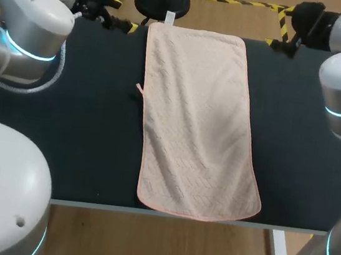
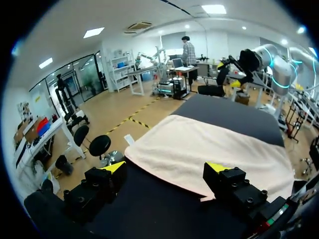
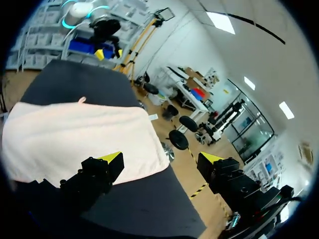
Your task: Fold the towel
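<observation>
1. Pale pink textured cloth towel (image 1: 199, 125) lies flat, spread open down the middle of the dark bench (image 1: 75, 134), reaching from far edge to near edge.
2. Left hand (image 2: 166, 169) is released and empty, near the towel's far corner.
3. Right hand (image 3: 160, 159) is released too, holding nothing.

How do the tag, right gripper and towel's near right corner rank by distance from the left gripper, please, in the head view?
1. Tag, far edge, beside left gripper.
2. Right gripper, across the towel.
3. Near right corner, front edge.
</observation>
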Robot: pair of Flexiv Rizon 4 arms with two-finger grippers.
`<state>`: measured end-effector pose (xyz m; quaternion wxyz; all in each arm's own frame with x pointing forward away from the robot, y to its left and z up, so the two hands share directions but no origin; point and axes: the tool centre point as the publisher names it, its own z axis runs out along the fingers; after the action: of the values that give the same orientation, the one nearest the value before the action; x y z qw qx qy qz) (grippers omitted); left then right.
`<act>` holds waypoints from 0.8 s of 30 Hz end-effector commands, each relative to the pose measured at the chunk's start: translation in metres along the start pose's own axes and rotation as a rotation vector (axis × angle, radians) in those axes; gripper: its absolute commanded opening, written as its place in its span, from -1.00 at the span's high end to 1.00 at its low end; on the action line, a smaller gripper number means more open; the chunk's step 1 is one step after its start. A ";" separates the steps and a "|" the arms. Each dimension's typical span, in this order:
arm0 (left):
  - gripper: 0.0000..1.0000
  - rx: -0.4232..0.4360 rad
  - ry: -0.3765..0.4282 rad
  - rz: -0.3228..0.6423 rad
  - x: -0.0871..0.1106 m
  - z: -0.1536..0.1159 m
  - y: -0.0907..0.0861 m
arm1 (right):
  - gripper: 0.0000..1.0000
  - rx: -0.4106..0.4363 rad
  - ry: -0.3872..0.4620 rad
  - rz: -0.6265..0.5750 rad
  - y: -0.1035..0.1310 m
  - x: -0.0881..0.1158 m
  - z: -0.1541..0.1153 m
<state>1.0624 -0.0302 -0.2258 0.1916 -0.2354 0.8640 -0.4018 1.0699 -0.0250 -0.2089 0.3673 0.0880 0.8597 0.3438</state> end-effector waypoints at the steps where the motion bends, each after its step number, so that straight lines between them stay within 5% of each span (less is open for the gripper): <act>1: -1.00 -0.686 0.190 0.543 0.002 -0.006 -0.004 | -1.00 0.341 0.174 -0.489 0.004 -0.006 0.002; 2: -1.00 -0.632 0.197 0.518 0.003 -0.006 -0.005 | -1.00 0.261 0.161 -0.390 0.006 -0.007 0.001; 18: -1.00 -0.632 0.197 0.518 0.003 -0.006 -0.005 | -1.00 0.261 0.161 -0.390 0.006 -0.007 0.001; 24: -1.00 -0.623 0.238 0.573 0.029 0.037 -0.020 | -1.00 0.283 0.182 -0.367 0.003 -0.005 0.012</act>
<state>1.0475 -0.0615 -0.2253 0.1345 0.0284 0.9712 -0.1946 1.0734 -0.0232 -0.2091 0.3498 -0.0567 0.9156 0.1899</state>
